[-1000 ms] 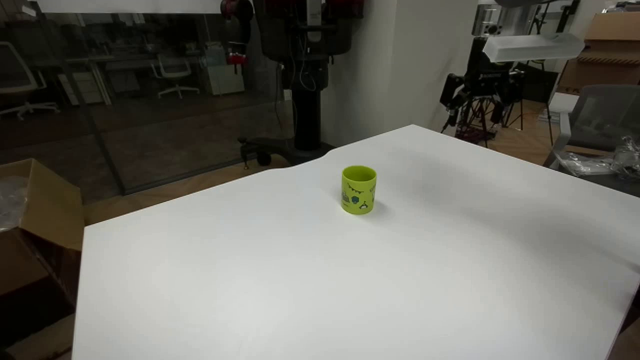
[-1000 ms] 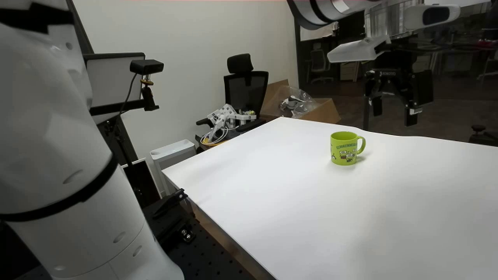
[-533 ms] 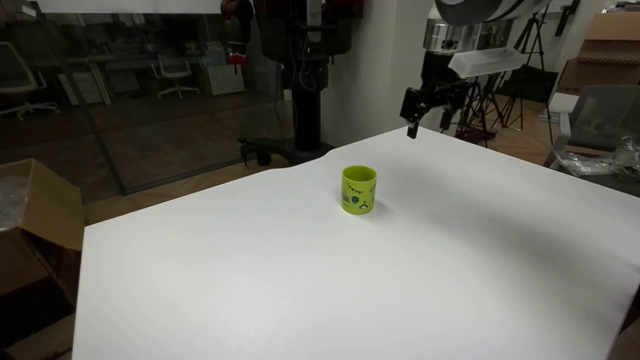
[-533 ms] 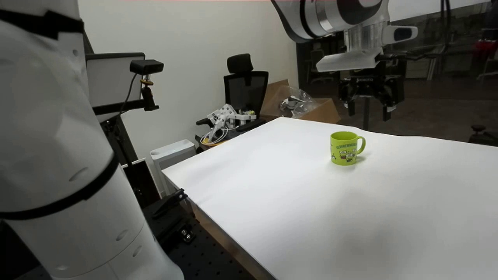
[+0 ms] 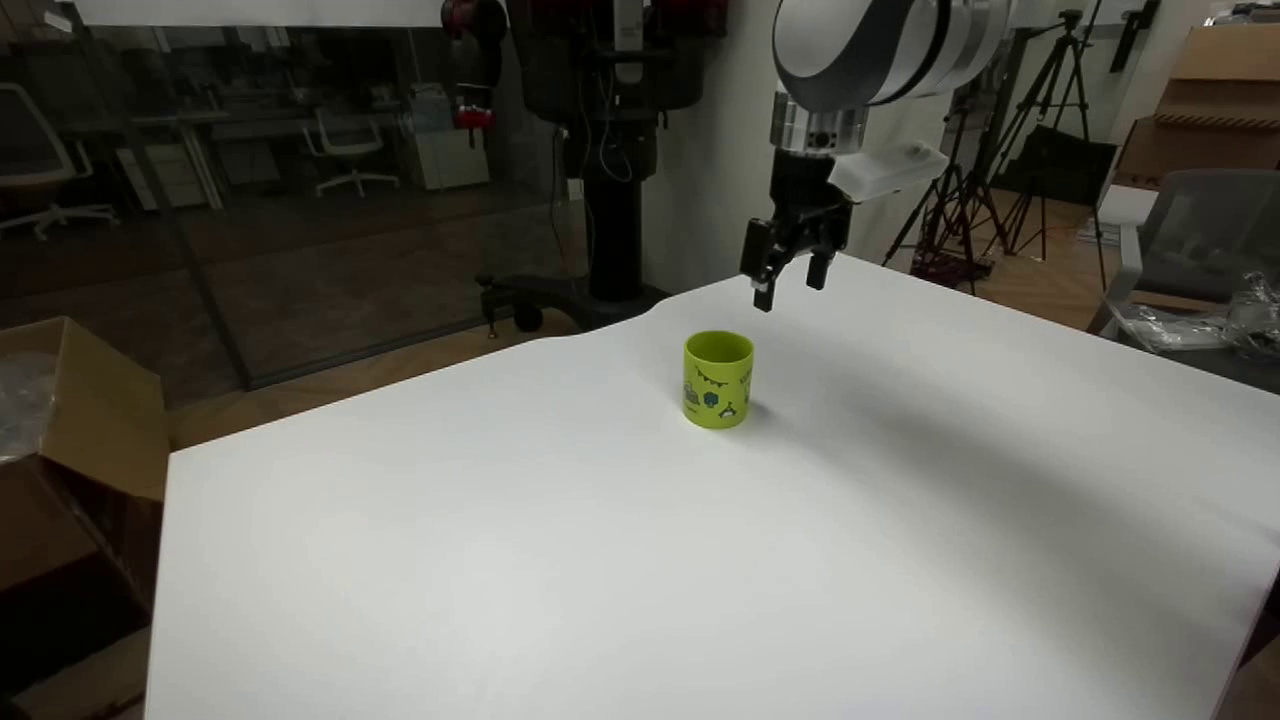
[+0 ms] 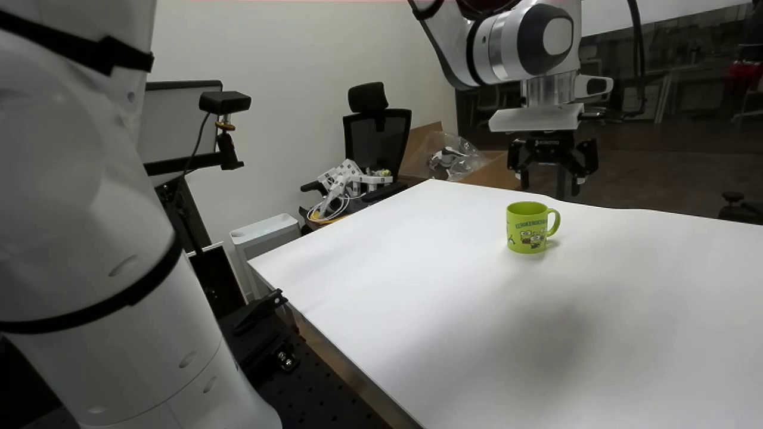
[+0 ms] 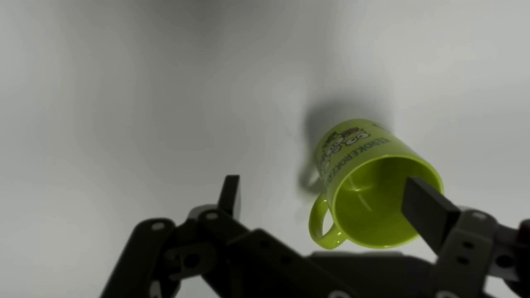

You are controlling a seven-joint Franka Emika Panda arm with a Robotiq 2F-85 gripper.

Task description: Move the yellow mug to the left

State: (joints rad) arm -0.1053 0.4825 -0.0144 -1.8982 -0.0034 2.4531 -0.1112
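Spread wide, the claw point(image 6: 550, 183) is hovering, clearance hard to judge, and should be centring toward the wrist view's three o'clock over the yellow mug point(image 7: 374, 198).

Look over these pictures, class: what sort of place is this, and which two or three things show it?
Most likely a robotics lab or office workspace, shown by a white jointed robot arm with black bands, a thin-legged black tripod, and a black high-backed office chair with a headrest.
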